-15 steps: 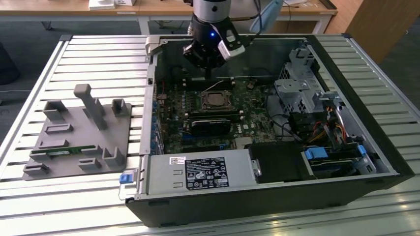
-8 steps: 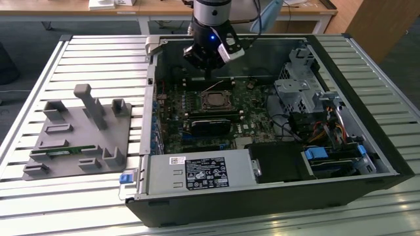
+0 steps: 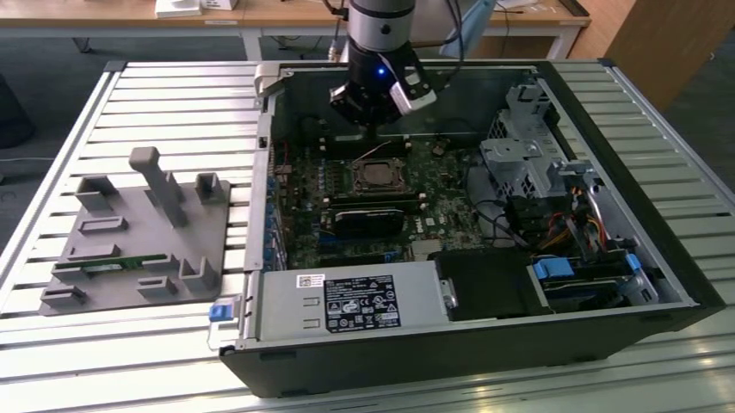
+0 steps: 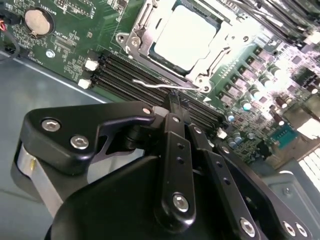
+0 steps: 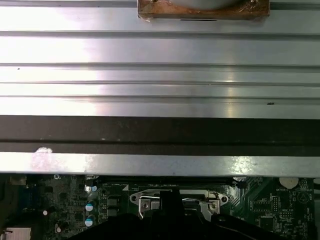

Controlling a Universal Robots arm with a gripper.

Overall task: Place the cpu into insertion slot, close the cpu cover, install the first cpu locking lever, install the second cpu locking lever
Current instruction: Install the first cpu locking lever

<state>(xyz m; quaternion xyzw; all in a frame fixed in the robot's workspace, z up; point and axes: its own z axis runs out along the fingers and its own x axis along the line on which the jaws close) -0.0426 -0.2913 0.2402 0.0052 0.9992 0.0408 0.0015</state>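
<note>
The cpu [image 4: 187,32] lies flat in the insertion slot [image 3: 377,177] on the green motherboard, its silver top glaring bright. The cpu cover [image 4: 141,37] is down around it as a metal frame. A thin wire locking lever [image 4: 150,84] stands raised from the socket's corner, out over the memory slots. My gripper [image 4: 172,100] has its black fingers together, their tip right at this lever's wire. In the exterior view the gripper [image 3: 370,129] hangs just behind the socket, inside the open computer case. In the first wrist view the gripper [image 5: 170,202] is a dark shape in front of the socket.
Long black memory slots [image 4: 130,75] lie between the gripper and the socket. A black card [image 3: 367,215], a power supply [image 3: 344,301] and a drive cage [image 3: 522,163] crowd the case. A grey fixture plate [image 3: 138,232] sits on the slatted table at the exterior view's left.
</note>
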